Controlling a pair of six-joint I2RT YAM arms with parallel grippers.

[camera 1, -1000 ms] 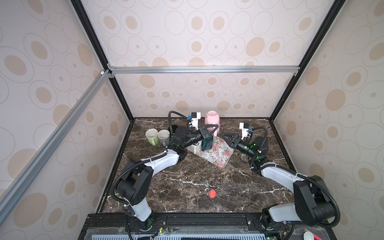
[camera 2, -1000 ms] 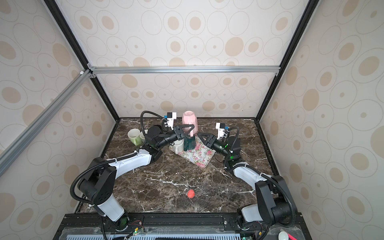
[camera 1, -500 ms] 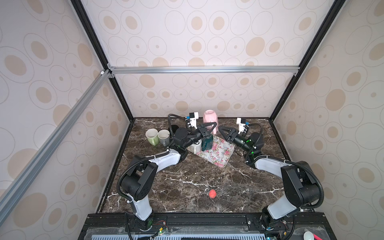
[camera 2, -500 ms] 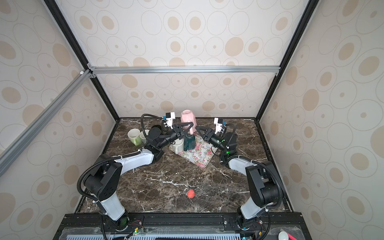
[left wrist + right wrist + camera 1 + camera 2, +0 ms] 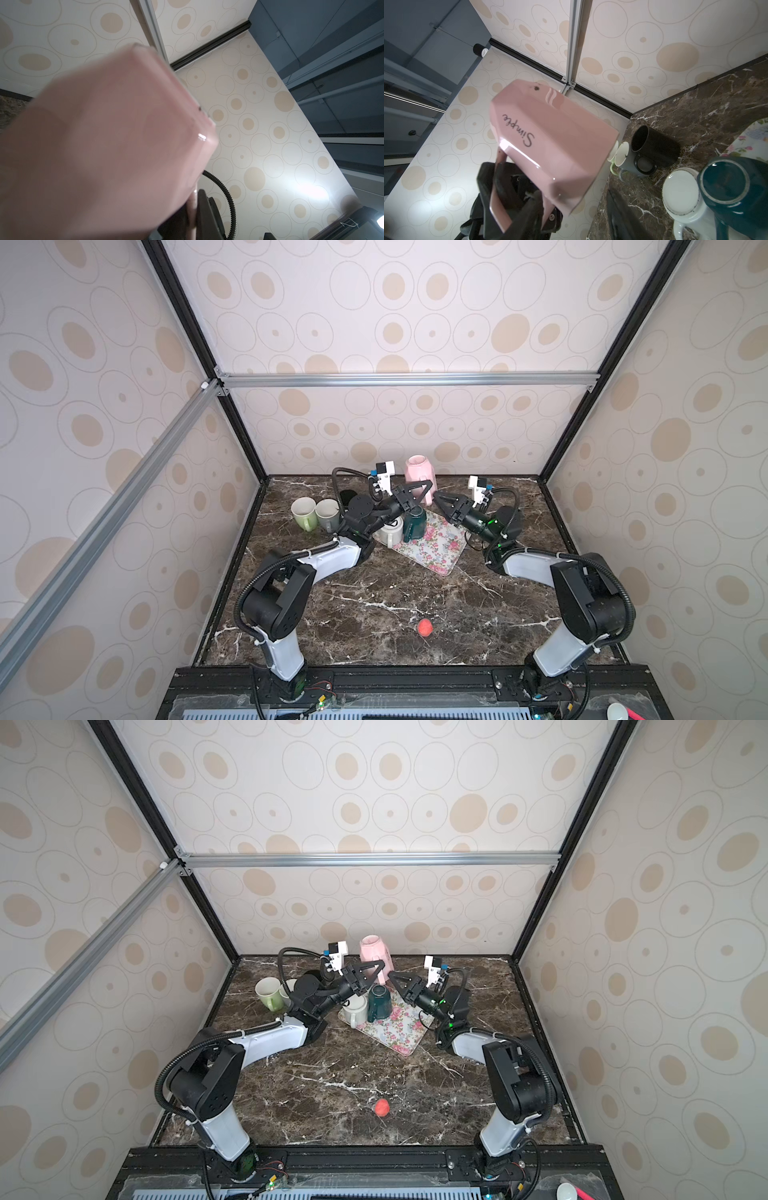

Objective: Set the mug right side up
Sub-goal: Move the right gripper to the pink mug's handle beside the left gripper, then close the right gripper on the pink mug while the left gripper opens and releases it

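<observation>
The pink mug hangs above the back of the table, base up and tilted. My left gripper is shut on its handle, and the mug's body fills the left wrist view. In the right wrist view the mug shows the word "Simple", its open rim pointing down toward the table. My right gripper is open just right of the mug, fingers pointing at its rim. One blurred finger shows beside the rim. I cannot tell whether it touches.
A dark teal mug and a white mug stand upside down at the floral mat. Green and grey mugs stand upright at the left, and a black mug stands upright too. A red ball lies in front.
My right gripper has swung left and toward the back, up to the pink mug. The left gripper has kept its hold and lifted the mug slightly.
</observation>
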